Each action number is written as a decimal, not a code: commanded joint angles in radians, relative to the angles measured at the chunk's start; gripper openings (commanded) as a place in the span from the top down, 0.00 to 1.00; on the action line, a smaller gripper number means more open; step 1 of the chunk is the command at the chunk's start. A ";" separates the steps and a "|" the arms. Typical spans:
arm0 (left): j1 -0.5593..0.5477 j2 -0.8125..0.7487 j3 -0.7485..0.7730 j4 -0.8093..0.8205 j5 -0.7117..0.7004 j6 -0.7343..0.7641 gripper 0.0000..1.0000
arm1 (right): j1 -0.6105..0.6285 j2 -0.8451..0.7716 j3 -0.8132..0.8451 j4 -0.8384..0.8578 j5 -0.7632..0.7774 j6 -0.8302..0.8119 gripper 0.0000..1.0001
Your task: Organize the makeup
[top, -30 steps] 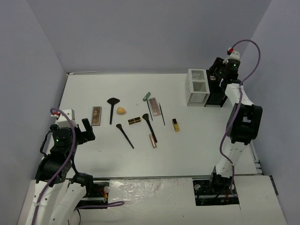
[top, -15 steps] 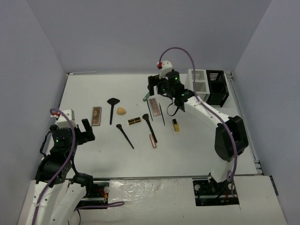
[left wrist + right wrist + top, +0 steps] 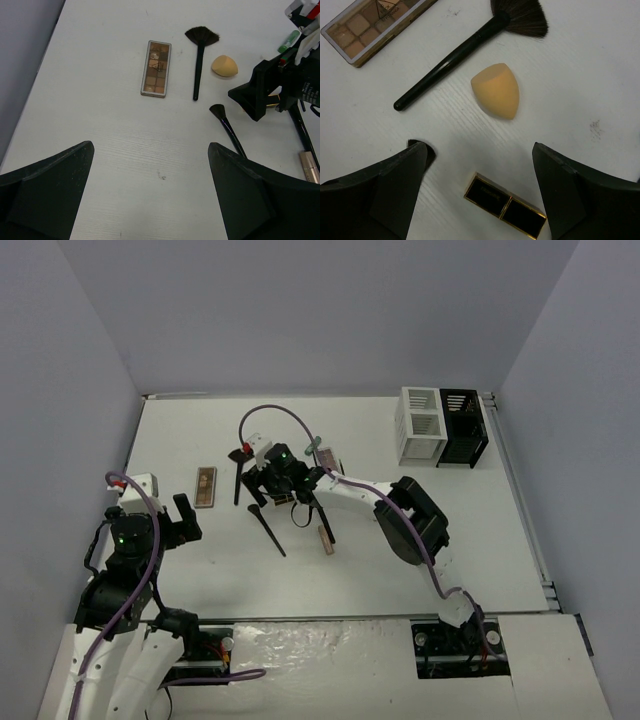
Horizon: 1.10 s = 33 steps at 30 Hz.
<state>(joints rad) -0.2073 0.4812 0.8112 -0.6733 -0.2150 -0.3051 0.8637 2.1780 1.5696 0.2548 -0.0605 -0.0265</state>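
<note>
Right gripper [image 3: 481, 167] wide open, empty, above sponge [image 3: 496, 90]

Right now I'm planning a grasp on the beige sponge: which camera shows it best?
Right wrist: the sponge lies central, large, unobstructed, its taper clear. Left wrist shows it small beside the fan brush. In the top view the right arm covers it.

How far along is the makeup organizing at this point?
Done: nothing visible; palette, fan brush, sponge and black-gold case lie on the table. In hand: right gripper open, aimed at the sponge; left gripper open, holding nothing. Left: presumably moving everything into the organizers.
</note>
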 commanded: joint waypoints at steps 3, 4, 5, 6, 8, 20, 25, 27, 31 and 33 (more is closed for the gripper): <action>0.008 0.008 0.023 0.040 -0.008 -0.016 0.03 | -0.012 0.066 0.178 0.031 -0.065 -0.092 0.20; 0.008 0.009 0.022 0.041 -0.007 -0.016 0.03 | -0.012 0.086 0.194 0.028 -0.064 -0.101 0.20; 0.008 0.010 0.022 0.041 -0.007 -0.016 0.03 | -0.012 0.104 0.209 0.027 -0.064 -0.109 0.21; 0.008 0.010 0.021 0.040 -0.006 -0.016 0.03 | -0.013 0.118 0.223 0.027 -0.063 -0.113 0.21; 0.008 0.011 0.020 0.040 -0.005 -0.016 0.03 | -0.014 0.149 0.244 0.027 -0.058 -0.120 0.23; 0.008 0.016 0.021 0.042 -0.001 -0.015 0.03 | -0.026 0.233 0.343 0.006 -0.064 -0.133 0.44; 0.008 0.018 0.022 0.040 -0.001 -0.015 0.03 | -0.026 0.240 0.360 0.008 -0.049 -0.146 0.72; 0.008 0.019 0.022 0.040 -0.001 -0.014 0.03 | -0.026 0.228 0.360 0.009 -0.040 -0.152 0.89; 0.008 0.019 0.022 0.040 -0.001 -0.015 0.03 | -0.033 0.174 0.342 0.011 -0.025 -0.160 1.00; 0.008 0.020 0.022 0.041 -0.002 -0.016 0.03 | -0.041 0.125 0.320 0.012 -0.021 -0.158 1.00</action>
<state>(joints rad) -0.2073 0.4816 0.8112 -0.6758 -0.2142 -0.3084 0.8337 2.4462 1.8832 0.2187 -0.1058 -0.1680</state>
